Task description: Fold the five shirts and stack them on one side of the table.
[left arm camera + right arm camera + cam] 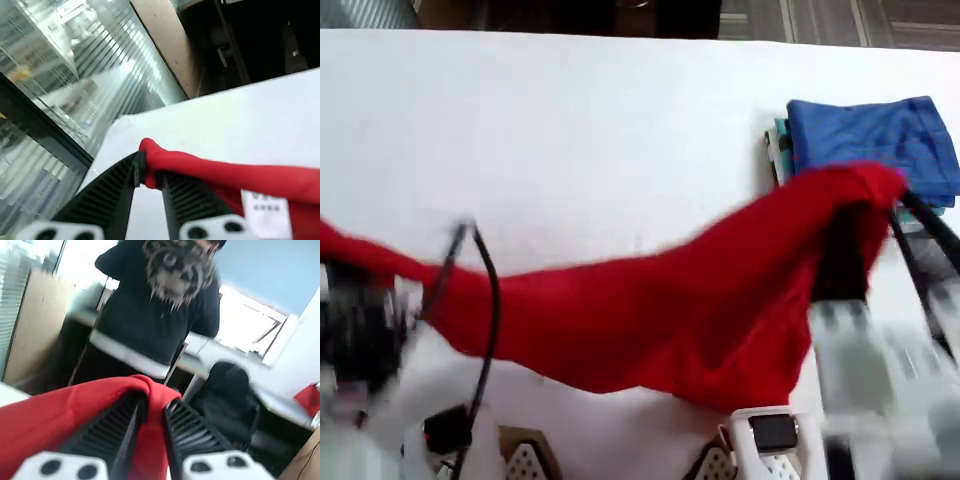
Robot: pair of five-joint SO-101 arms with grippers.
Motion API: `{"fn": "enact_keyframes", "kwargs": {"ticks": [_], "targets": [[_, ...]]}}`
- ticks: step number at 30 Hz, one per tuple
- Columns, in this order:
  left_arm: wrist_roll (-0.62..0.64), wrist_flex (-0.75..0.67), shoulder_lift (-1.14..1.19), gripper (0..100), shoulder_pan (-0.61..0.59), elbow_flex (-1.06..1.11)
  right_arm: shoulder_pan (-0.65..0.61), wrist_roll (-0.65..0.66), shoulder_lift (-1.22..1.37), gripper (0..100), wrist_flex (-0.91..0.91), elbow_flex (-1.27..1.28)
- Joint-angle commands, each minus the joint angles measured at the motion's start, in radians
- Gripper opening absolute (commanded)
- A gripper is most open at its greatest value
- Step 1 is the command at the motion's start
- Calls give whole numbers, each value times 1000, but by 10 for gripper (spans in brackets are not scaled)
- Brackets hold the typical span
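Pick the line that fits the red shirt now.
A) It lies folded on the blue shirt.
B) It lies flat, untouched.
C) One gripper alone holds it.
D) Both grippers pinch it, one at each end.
D: the left gripper and the right gripper are each shut on an end of the red shirt, which spans between them.

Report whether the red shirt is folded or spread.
Spread: the red shirt hangs stretched over the table, one end clamped in the left gripper, the other in the right gripper.
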Motion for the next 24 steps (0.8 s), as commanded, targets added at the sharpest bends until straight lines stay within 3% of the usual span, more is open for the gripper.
{"fn": "enact_keyframes", "kwargs": {"ticks": [1, 6, 14, 24], "targets": [[3, -114, 133, 28, -9, 56, -7, 3, 85, 21, -163, 150], [2, -242, 336, 28, 2, 71, -7, 3, 219, 21, -394, 307], [3, -413, 644, 28, 118, 67, 2, 14, 486, 21, -667, 315], [6, -629, 878, 28, 176, 67, 24, 14, 736, 21, -730, 315]]}}
